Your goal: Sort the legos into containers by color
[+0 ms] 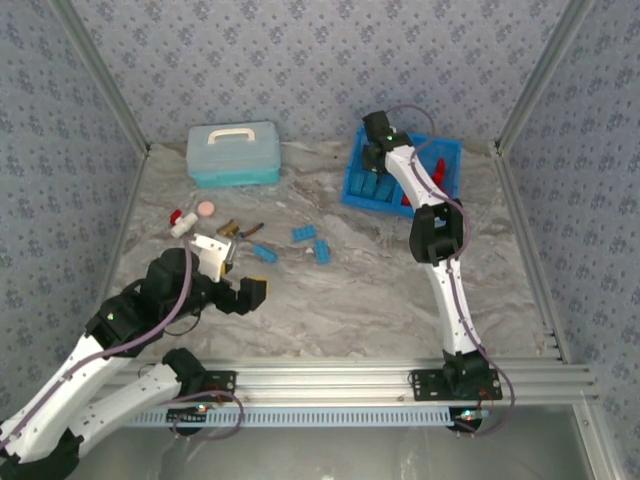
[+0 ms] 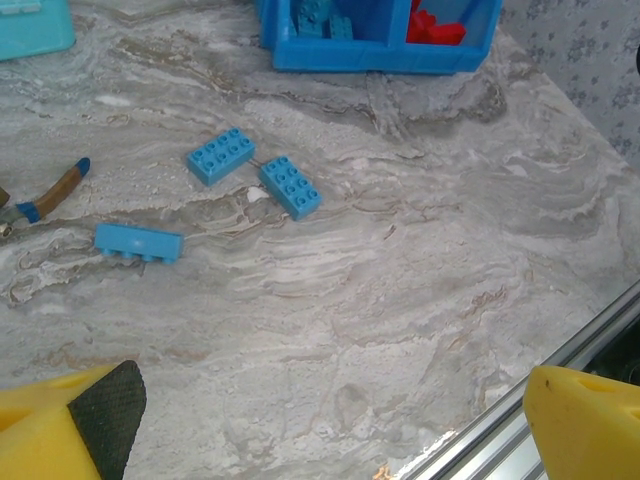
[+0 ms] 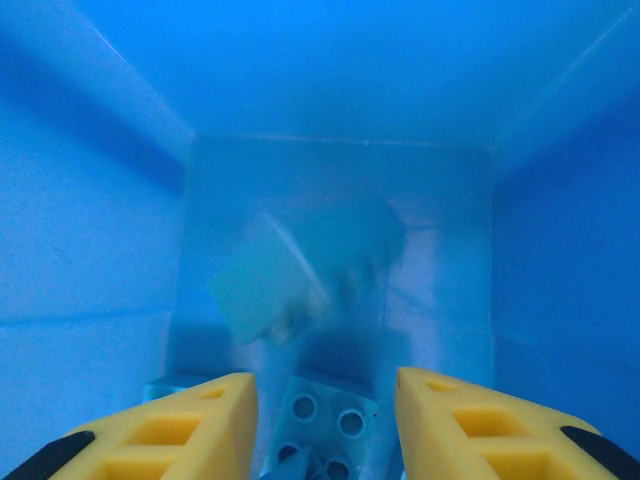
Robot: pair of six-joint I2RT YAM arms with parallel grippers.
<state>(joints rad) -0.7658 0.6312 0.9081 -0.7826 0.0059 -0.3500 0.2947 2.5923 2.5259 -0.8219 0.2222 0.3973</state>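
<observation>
Light blue brick (image 3: 300, 275): blurred in my right wrist view; studs unreadable.
Tray (image 1: 452, 150): my right arm (image 1: 440, 230) hides its middle from above.
Case (image 2: 30, 25): cropped at my left wrist view's corner.
Left fingertips (image 2: 60, 430): cropped at bottom edge.

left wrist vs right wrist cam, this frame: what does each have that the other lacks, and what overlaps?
Left wrist: three loose light blue legos on the marble table, the blue tray seen from outside with red bricks in one compartment, and the left gripper wide open.
Right wrist: the inside of one tray compartment, a blurred pale block, and the right gripper open over a studded blue brick.
Shared: the tray and blue legos.
</observation>
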